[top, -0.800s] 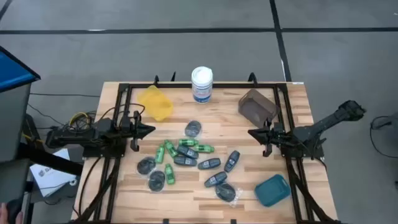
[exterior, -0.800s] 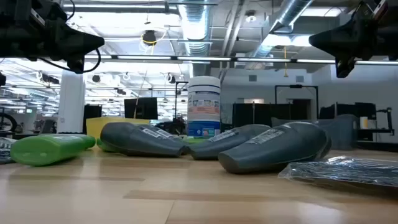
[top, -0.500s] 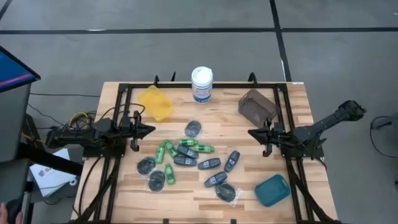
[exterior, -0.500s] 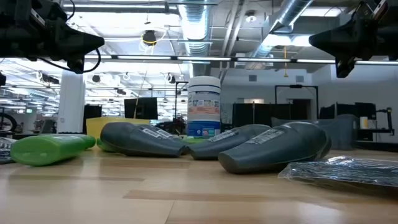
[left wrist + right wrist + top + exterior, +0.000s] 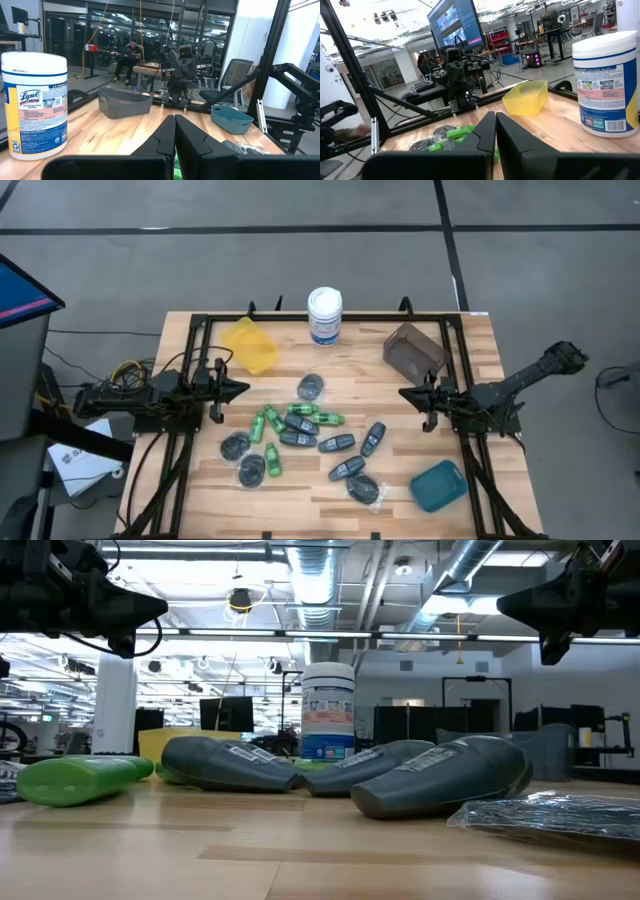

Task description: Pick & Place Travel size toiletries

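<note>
On counter: pale wood planks (image 5: 330, 485), black frame rails, grey floor around.
Toiletries: green and blue-grey mini bottles (image 5: 305, 428), wrapped dark discs, scattered mid-counter.
Left pincer (image 5: 238, 389): pressed together.
Right pincer (image 5: 406, 394): pressed together.

Bright green mini bottles (image 5: 272, 420), blue-grey bottles (image 5: 336, 443), seemingly dark shiny-wrapped discs (image 5: 235, 445).

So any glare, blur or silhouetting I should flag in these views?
Low view: ceiling lights blow out, both arms are silhouettes, and the near green mini bottle looks soft. High view: even light. Right wrist view: white tub is sharp, background bright.
</note>
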